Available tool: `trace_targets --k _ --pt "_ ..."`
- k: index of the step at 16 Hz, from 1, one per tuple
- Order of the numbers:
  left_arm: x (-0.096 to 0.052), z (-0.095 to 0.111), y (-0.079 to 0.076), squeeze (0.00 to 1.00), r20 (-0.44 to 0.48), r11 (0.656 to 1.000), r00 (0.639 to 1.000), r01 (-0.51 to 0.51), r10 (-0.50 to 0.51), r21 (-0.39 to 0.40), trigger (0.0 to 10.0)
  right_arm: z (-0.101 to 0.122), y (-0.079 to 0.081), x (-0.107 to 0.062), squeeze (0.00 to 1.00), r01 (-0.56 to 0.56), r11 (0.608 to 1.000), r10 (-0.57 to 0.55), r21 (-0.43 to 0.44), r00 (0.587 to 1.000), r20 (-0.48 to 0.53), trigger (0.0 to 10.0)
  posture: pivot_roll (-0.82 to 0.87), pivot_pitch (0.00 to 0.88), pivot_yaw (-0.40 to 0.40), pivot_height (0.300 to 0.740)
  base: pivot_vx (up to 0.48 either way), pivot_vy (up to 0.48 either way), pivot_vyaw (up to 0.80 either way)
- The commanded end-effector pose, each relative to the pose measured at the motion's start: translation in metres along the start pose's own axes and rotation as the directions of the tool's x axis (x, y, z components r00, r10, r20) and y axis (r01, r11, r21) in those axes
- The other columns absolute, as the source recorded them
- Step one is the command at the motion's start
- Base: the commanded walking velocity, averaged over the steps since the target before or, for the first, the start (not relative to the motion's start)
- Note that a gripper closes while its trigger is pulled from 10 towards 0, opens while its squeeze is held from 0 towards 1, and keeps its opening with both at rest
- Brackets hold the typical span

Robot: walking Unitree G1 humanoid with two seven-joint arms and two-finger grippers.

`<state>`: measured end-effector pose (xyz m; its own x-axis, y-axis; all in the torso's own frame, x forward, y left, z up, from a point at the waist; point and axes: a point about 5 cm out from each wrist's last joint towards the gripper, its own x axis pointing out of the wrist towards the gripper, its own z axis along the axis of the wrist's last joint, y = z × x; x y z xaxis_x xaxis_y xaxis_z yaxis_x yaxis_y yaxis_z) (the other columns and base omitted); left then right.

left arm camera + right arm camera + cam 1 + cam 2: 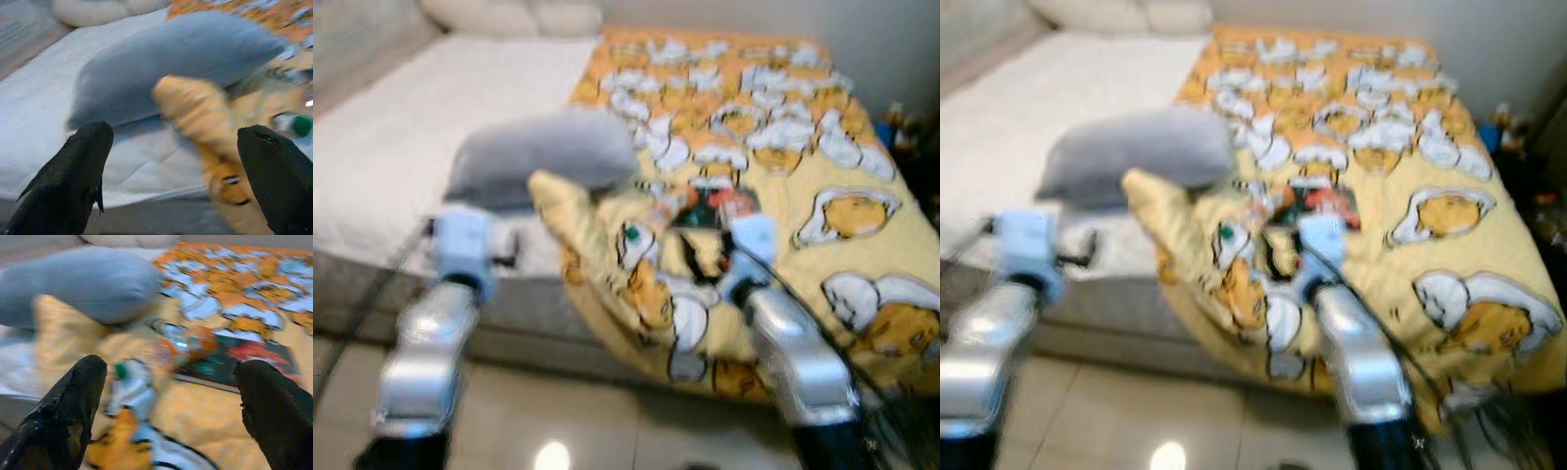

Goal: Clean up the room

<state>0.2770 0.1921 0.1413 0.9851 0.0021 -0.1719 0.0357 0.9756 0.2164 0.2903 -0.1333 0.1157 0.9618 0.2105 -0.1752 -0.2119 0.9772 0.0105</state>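
Both grippers hovering open over bed edge, left gripper (173,171) facing grey oblong pillow (543,157) lying on white sheet (401,147), right gripper (171,411) fingers apart above rumpled yellow cartoon-print blanket (822,245), clear bottle (183,345) and dark flat book (244,360) lying on it.

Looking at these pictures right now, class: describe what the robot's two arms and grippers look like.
Both arms have shiny silver, rounded metal forearms, each ending in a pale blue-white block at the wrist. Thin black cables run along them. The left gripper and the right gripper each have two long, matt black fingers that taper to blunt tips. The head views are blurred, so no markings can be read.
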Motion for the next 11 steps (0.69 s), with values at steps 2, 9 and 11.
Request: trace_targets --k 2,9,11 --pt "-0.0001 0.0022 0.0086 0.00 0.009 1.000 1.000 -0.024 0.024 0.019 10.0 0.0051 0.0051 0.0031 0.00 -0.004 1.000 0.004 -0.005 1.000 0.005 10.0 -0.07 0.000 0.026 0.740 0.354 0.000 0.00" --pt "-0.0017 0.0031 0.0075 0.00 0.012 0.999 1.000 -0.018 0.018 0.029 10.0 0.0036 0.0012 0.0031 0.00 0.022 1.000 -0.021 0.008 1.000 -0.008 10.0 -0.06 0.000 0.027 0.740 0.351 0.000 0.00" --pt "-0.0024 0.0032 0.0073 0.00 0.013 0.999 1.000 -0.015 0.014 0.032 10.0 0.0022 0.0023 0.0029 0.00 0.022 1.000 -0.022 0.003 1.000 -0.015 10.0 -0.06 0.000 0.028 0.740 0.349 0.000 0.00"
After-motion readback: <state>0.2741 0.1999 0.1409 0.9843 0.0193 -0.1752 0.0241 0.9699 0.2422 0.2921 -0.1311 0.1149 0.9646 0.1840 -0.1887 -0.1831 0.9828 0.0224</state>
